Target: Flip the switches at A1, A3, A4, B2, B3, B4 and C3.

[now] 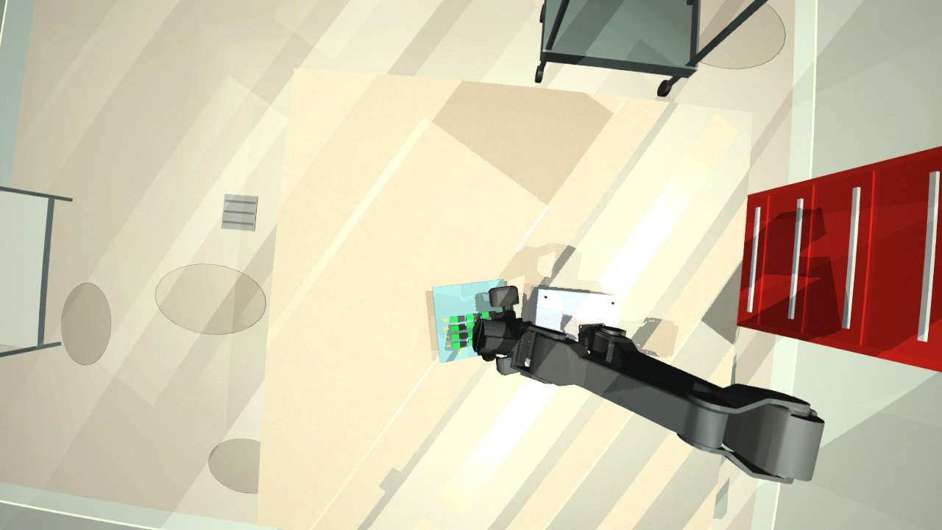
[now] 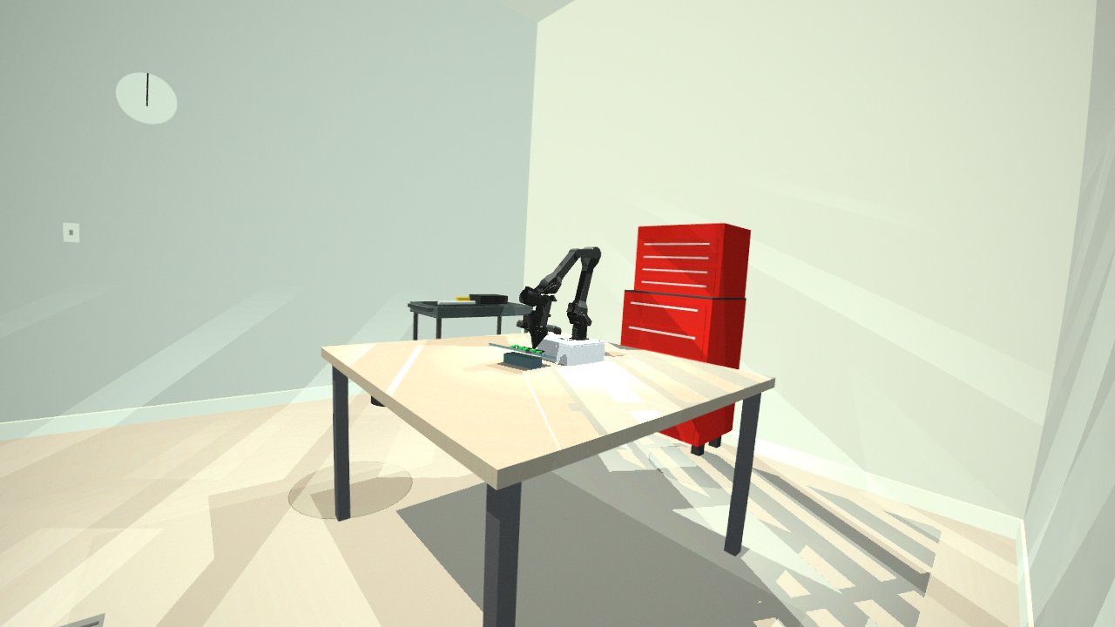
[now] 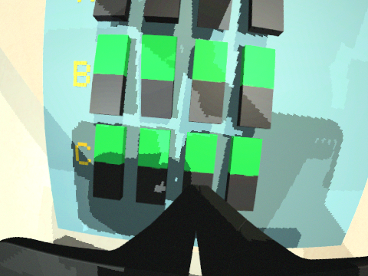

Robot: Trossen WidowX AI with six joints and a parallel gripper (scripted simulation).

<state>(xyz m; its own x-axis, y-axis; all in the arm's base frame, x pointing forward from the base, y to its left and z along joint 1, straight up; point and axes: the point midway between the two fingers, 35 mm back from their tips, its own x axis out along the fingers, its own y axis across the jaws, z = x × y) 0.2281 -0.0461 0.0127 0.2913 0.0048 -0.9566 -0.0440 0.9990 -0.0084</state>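
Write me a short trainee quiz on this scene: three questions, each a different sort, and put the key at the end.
1. Multiple choice: Which switch are the fingertips of the gripper at?
a) B1
b) C3
c) B4

2. True or false: The gripper's fingers are spread wide apart.

3. Fill in: The letter B on the panel is printed in ____.

Key: 1 b; 2 false; 3 yellow.
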